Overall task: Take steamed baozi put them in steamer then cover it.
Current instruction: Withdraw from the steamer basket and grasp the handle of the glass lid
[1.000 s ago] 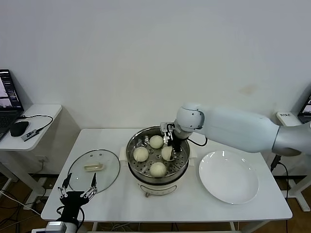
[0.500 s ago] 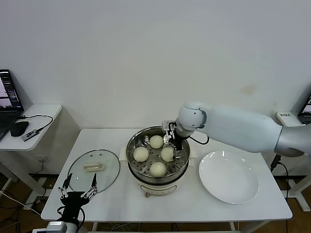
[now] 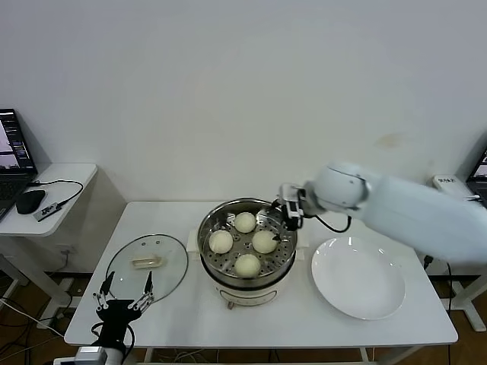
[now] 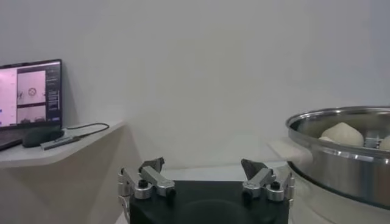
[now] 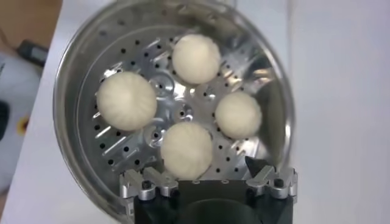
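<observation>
Baozi (image 3: pixel 246 242) fill the steamer (image 3: pixel 247 285) in your head view: four cream-white buns sit on the perforated tray, spaced apart, with the white plate (image 3: pixel 358 276) bare just to the steamer's right and the glass lid (image 3: pixel 147 265) lying flat on the table (image 3: pixel 304 327) to its left. You can judge the buns as light, soft and easily dented, so any further touch should be gentle and from the sides; the lid looks rigid, breakable and probably slick on the glass, so take it by the white handle (image 3: pixel 147 262) at its centre. The right gripper (image 3: pixel 288 212) hangs over the far-right rim of the steamer with its jaws spread and nothing in them. The left gripper (image 3: pixel 122 300) waits at the table's near-left edge, just short of the lid, fingers splayed and empty. In your left wrist view, that gripper (image 4: pixel 205 181) shows both fingers wide apart with only air between, and the steamer's shiny wall (image 4: pixel 341 164) stands off to one side with a bun (image 4: pixel 342 134) peeking above the rim. In your right wrist view, the right gripper (image 5: pixel 208 181) looks straight down into the pot, its jaws fully spread and clear of all four buns (image 5: pixel 186 150), touching none. Loading looks finished to you; covering remains.
</observation>
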`<action>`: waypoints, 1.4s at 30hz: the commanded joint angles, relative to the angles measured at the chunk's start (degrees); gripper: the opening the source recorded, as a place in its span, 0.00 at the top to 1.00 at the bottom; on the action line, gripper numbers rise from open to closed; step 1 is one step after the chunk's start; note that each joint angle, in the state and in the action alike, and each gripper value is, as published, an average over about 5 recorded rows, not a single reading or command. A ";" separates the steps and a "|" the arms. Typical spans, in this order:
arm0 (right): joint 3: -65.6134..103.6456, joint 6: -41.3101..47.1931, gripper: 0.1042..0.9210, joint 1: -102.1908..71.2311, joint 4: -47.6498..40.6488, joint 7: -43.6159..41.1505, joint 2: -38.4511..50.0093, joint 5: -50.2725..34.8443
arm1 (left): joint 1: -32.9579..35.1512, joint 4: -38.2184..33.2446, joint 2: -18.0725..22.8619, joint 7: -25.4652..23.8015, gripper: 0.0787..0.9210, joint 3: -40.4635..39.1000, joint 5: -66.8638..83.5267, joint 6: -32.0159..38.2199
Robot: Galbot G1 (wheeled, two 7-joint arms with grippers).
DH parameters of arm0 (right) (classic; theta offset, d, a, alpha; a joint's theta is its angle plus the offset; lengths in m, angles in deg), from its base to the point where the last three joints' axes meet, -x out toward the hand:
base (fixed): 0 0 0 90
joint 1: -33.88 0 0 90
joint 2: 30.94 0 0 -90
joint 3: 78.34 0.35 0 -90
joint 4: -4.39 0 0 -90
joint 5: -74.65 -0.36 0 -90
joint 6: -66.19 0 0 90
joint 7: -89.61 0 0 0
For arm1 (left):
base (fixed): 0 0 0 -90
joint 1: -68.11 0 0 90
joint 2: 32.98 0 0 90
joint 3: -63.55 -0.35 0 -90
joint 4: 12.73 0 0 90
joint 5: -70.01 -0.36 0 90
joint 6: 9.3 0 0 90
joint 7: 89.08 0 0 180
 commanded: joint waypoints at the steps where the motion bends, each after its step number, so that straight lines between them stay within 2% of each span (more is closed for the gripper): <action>1: 45.15 -18.09 0.12 -53.28 15.71 35.34 14.50 1.19 | -0.18 1.24 0.13 -0.28 0.12 -0.04 -1.44 0.83; 5: 65.16 -26.51 0.12 -73.60 16.36 37.99 8.63 6.78 | -0.23 2.18 0.24 -0.91 0.12 -0.01 -3.40 2.17; 8: 76.51 -33.73 0.12 -83.95 15.60 38.39 0.71 11.87 | -0.35 2.72 0.39 -0.78 0.12 0.04 -4.26 2.77; 13: 89.58 -41.42 0.12 -92.94 14.88 35.33 -16.14 16.03 | -0.70 4.85 0.65 0.09 0.12 -0.17 -8.58 3.98; 16: 96.50 -43.56 0.12 -96.31 14.81 33.17 -27.24 16.01 | -0.80 6.66 0.45 1.01 0.12 -0.50 -14.31 4.58; 19: 100.22 -44.11 0.12 -99.42 14.79 31.52 -34.11 15.26 | -1.11 8.54 -0.41 2.60 0.12 -0.46 -23.62 4.84; 25: 102.44 -44.07 0.12 -105.24 15.08 30.11 -38.97 15.61 | -2.05 14.32 -3.24 5.62 0.12 3.28 -56.69 9.52; 30: 104.22 -43.80 0.12 -106.81 16.09 30.56 -40.06 15.50 | -1.06 16.66 -4.90 7.41 0.12 5.11 -75.49 12.56; 34: 104.92 -43.81 0.12 -107.01 15.92 30.89 -40.35 15.59 | -2.04 17.68 -5.68 7.13 0.12 4.76 -82.88 12.72; 42: 105.37 -43.77 0.12 -107.23 16.09 31.15 -40.92 16.14 | -12.47 25.85 -9.10 4.27 0.12 2.15 -84.63 11.35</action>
